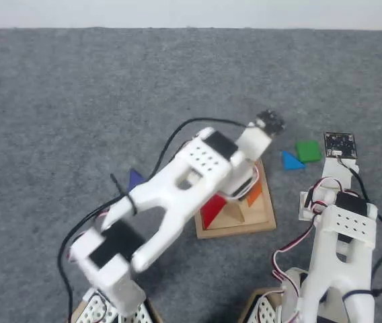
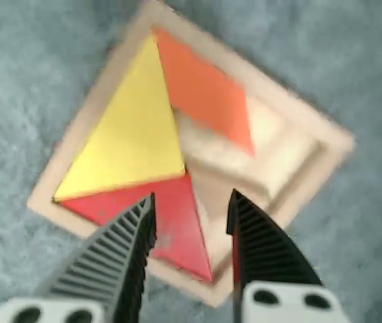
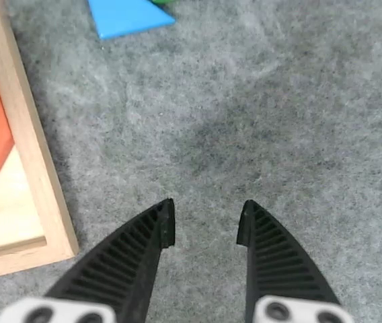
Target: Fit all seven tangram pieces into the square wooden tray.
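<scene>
Hovering over the tray [image 2: 340, 142] with the left gripper [image 2: 193, 198] spread and empty, above the seated red triangle [image 2: 177, 225], right gripper [image 3: 208, 205] spread over mat [image 3: 278, 121] alongside; mid-fill, probably needing the loose blue triangle [image 1: 290, 160] fetched next.

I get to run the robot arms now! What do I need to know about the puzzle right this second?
Left gripper: open, holding nothing, above the tray.
Right gripper: open, holding nothing, over the grey mat beside the tray.
Done: the yellow triangle, orange piece and red triangle lie in the tray.
Out on the mat: the blue triangle and green square beyond the tray, near the right arm; a dark blue piece on the tray's other side, by the left arm.
Left to do: fit those three in, plus whatever remains of the seven.
</scene>
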Robot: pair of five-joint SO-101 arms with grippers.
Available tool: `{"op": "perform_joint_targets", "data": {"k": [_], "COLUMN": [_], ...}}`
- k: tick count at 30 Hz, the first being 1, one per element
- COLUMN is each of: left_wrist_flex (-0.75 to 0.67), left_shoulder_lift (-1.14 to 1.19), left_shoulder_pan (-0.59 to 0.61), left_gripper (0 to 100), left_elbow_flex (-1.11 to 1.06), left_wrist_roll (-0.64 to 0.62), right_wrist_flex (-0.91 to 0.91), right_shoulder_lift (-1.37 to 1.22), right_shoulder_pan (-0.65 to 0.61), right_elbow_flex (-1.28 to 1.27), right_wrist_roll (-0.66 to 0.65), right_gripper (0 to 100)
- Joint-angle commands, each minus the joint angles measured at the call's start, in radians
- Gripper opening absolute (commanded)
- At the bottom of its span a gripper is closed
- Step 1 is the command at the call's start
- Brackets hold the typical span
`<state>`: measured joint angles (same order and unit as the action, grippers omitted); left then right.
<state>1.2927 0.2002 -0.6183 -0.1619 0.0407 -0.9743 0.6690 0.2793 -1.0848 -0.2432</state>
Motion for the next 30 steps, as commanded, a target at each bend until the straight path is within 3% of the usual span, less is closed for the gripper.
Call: {"op": "perform_joint_targets", "data": {"k": [1,12,30], "left_wrist_flex": [-0.094,-0.216,-0.213], "left_shoulder_lift": [-0.201,-0.144,0.117], "left_shoulder_pan": [0.002,-0.008,0.002], "left_gripper": [16,16,16], "left_elbow_flex": [-0.239,-0.358,-0.064], "left_wrist_roll": [0.066,0.072,0.068], "right_wrist_flex": [0.016,0.016,0.016], "right_shoulder_lift": [0.033,0.033,0.030], "right_shoulder_pan": [0.012,0.012,0.012], "right_elbow_flex": [0.015,0.015,0.015], "right_wrist_roll": [0.003,0.003,0.003], "right_gripper": [16.9,16.9,16.9]}}
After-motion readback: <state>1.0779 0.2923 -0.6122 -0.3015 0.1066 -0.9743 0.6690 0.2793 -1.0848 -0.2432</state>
